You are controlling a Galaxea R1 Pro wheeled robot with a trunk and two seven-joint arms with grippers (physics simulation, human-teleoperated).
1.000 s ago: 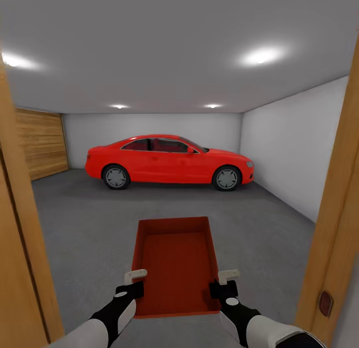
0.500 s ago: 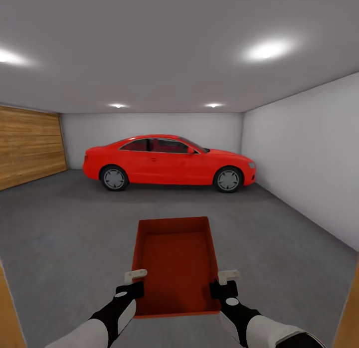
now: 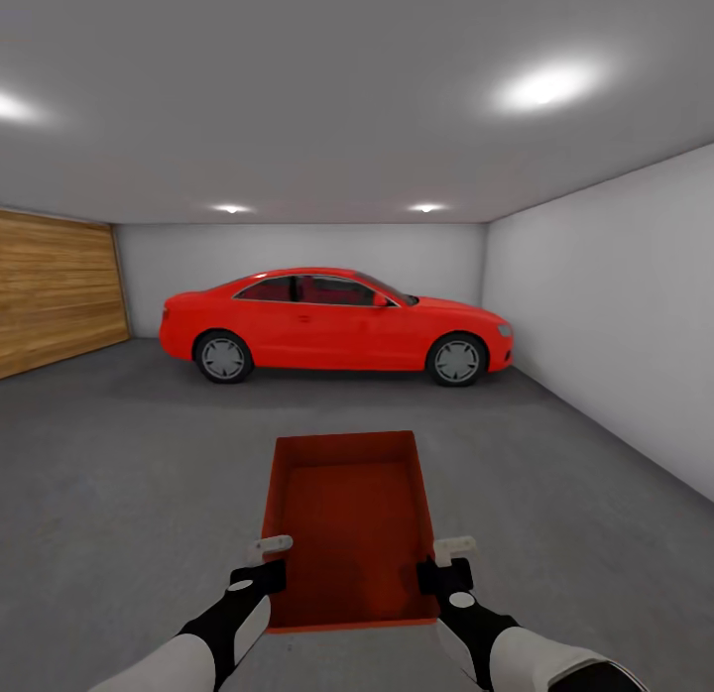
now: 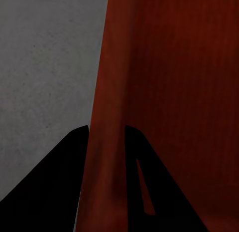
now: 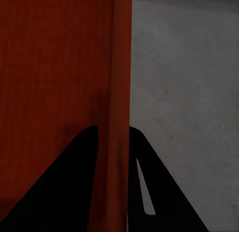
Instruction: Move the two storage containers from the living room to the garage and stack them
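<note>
- You are inside the garage: grey concrete floor [image 3: 129,454] all around, plain pale walls, a wood-panelled door to your left and a red car [image 3: 332,325] parked well ahead of both grippers.
- Your left gripper [image 3: 263,563] is clamped on the bin's [image 3: 347,514] left wall near its rear corner; in the left wrist view its fingers [image 4: 137,182] sit on either side of that thin wall.
- Your right gripper [image 3: 451,563] pinches the right wall the same way, one finger inside and one outside, as the right wrist view confirms.
- The bin hangs between the two grippers, stretching forward from them, clear of the floor as far as the head view suggests.
- The bin is open-topped and empty: only its flat ribbed bottom shows.
- Progress, as I judge it: this bin has reached the right room but is not yet set down.
- No second bin shows on the floor ahead of you, so I take this as the one to go down first, with the other to be stacked on top of it.
</note>
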